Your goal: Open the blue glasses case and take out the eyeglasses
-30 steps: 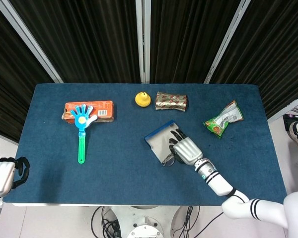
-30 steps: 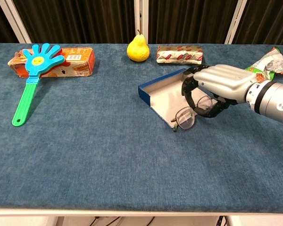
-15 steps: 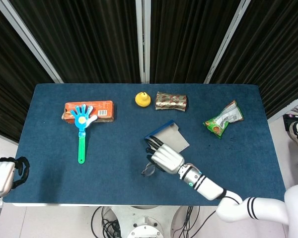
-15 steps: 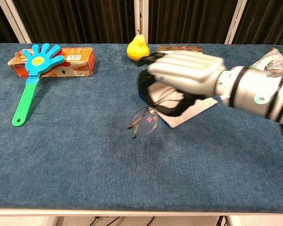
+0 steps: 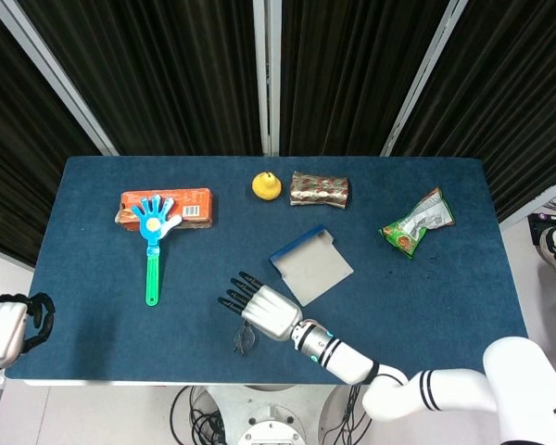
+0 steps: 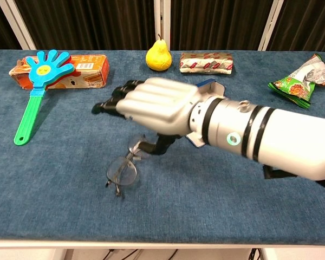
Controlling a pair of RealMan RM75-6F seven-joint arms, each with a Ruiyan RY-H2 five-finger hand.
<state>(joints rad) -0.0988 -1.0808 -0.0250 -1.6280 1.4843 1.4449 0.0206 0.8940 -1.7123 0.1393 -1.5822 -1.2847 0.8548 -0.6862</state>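
Right hand hangs over the bench with fingers spread, holding nothing. Eyeglasses lie on the bench just under it, toward the robot, out of the blue glasses case, which sits open behind the hand. Left hand is curled, far off at the bench edge.

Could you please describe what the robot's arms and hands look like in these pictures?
The right hand has a glossy silver-white back and black fingers. Its white forearm carries black rings and a small glowing teal dot. The left hand, at the frame edge, shows a white shell with black fingers.
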